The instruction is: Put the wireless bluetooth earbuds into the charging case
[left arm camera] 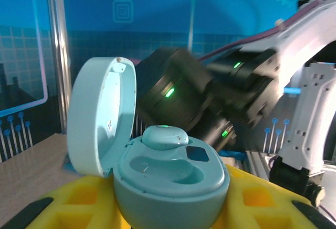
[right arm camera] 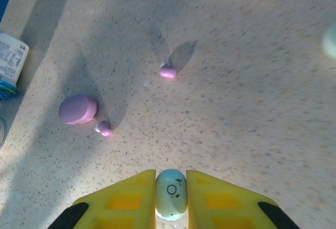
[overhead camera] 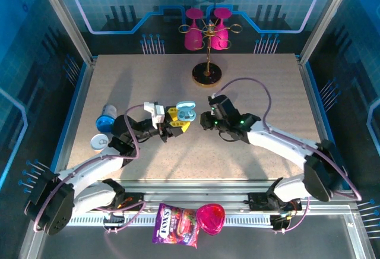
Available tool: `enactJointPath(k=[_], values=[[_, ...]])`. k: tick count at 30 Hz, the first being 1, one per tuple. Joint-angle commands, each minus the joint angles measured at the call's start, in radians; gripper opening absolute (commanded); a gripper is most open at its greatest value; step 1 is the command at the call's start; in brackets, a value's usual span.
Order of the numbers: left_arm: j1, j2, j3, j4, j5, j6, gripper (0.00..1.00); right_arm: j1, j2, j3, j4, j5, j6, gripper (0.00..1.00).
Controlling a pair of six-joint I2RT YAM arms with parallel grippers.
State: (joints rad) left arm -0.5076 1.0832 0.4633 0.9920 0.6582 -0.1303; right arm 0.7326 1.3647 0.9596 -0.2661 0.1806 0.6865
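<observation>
My left gripper [left arm camera: 170, 208] is shut on the pale blue charging case [left arm camera: 173, 192], which it holds above the table with its lid [left arm camera: 100, 118] swung open. One pale blue earbud [left arm camera: 164, 136] sits in the far socket, and the near socket [left arm camera: 168, 168] is bare. My right gripper [right arm camera: 171, 200] is shut on a second pale blue earbud [right arm camera: 171, 191] marked with a small ring. In the top view that gripper [overhead camera: 205, 120] hangs just right of the case [overhead camera: 187, 114]. Two lilac earbuds [right arm camera: 168, 71] [right arm camera: 105, 129] lie on the table beyond it.
A shut lilac case [right arm camera: 77, 108] lies beside one lilac bud. A blue round cap [overhead camera: 107, 121] and a small tin [overhead camera: 99, 142] sit at the left, a gold stand with pink cups [overhead camera: 208, 72] at the back. A sweet packet [overhead camera: 175, 224] and pink heart box [overhead camera: 211, 217] rest on the front rail.
</observation>
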Motion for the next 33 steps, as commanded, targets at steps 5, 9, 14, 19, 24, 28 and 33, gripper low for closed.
enactJointPath(k=[5, 9, 14, 19, 24, 28, 33], values=[[-0.002, 0.062, -0.021, 0.036, -0.125, 0.111, 0.30, 0.037, -0.182, 0.076, -0.213, 0.193, -0.089, 0.18], [-0.002, 0.113, -0.025, 0.085, -0.170, 0.134, 0.30, 0.097, -0.220, 0.146, -0.239, 0.237, -0.125, 0.18], [-0.002, 0.143, -0.016, 0.056, -0.176, 0.192, 0.30, 0.169, -0.191, 0.245, -0.230, 0.253, -0.179, 0.18], [-0.001, 0.132, -0.006, -0.011, -0.196, 0.241, 0.30, 0.231, -0.118, 0.335, -0.189, 0.245, -0.224, 0.18], [-0.001, 0.134, -0.015, -0.010, -0.195, 0.232, 0.30, 0.247, -0.052, 0.386, -0.149, 0.202, -0.233, 0.18], [-0.003, 0.138, -0.020, 0.015, -0.198, 0.208, 0.30, 0.251, -0.015, 0.402, -0.132, 0.176, -0.231, 0.18], [-0.002, 0.142, -0.022, 0.030, -0.199, 0.189, 0.29, 0.251, 0.010, 0.402, -0.128, 0.152, -0.220, 0.18]])
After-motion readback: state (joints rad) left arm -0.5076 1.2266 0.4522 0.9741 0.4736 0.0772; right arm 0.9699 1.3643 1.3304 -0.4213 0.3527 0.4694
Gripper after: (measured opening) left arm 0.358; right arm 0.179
